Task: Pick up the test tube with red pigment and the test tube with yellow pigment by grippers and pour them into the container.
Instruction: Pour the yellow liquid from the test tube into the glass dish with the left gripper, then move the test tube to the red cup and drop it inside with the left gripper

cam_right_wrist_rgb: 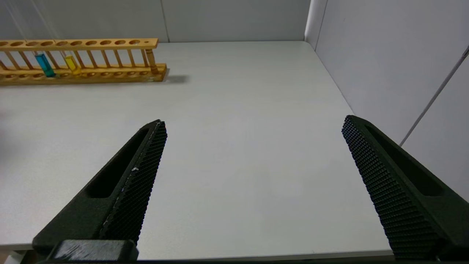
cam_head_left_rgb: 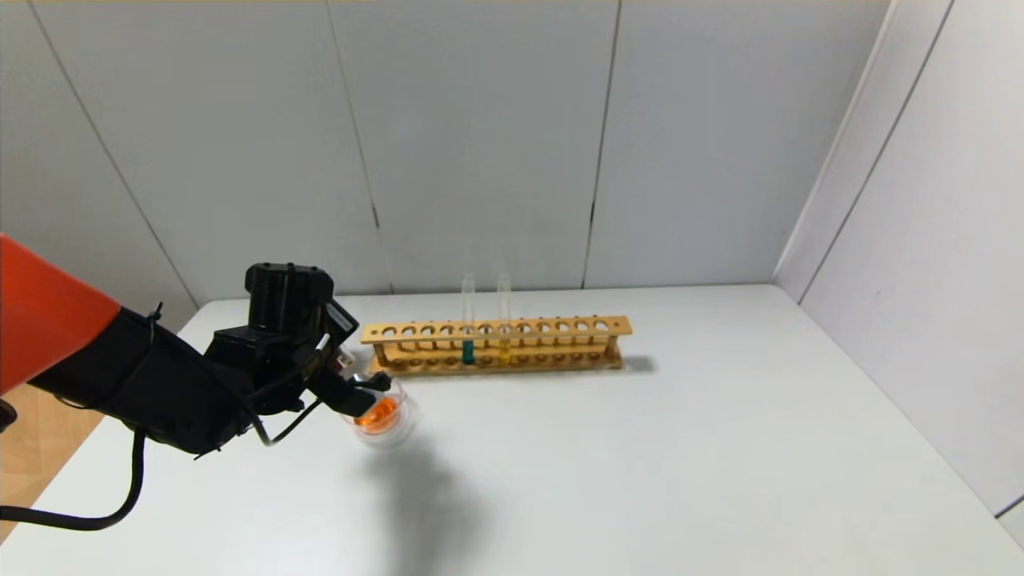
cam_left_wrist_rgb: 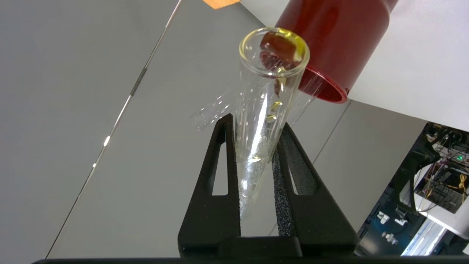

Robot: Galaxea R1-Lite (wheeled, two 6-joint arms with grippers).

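My left gripper (cam_left_wrist_rgb: pixel 256 121) is shut on a clear test tube (cam_left_wrist_rgb: pixel 269 91) that is tipped over and almost empty, with only yellowish drops on its inner wall and rim. In the head view this gripper (cam_head_left_rgb: pixel 362 386) hangs right over the container (cam_head_left_rgb: pixel 384 420), a small clear glass dish on the table's left side with orange liquid in it. One test tube with yellow pigment (cam_head_left_rgb: pixel 504 324) stands upright in the wooden rack (cam_head_left_rgb: pixel 560 328). No tube with red pigment shows. My right gripper (cam_right_wrist_rgb: pixel 253 123) is open above bare table, holding nothing.
A teal-filled tube (cam_head_left_rgb: pixel 468 328) stands in the rack beside the yellow one (cam_right_wrist_rgb: pixel 72 63). A dark red cup (cam_left_wrist_rgb: pixel 337 33) sits on the table close to the held tube's mouth. Walls close the table at the back and on the right.
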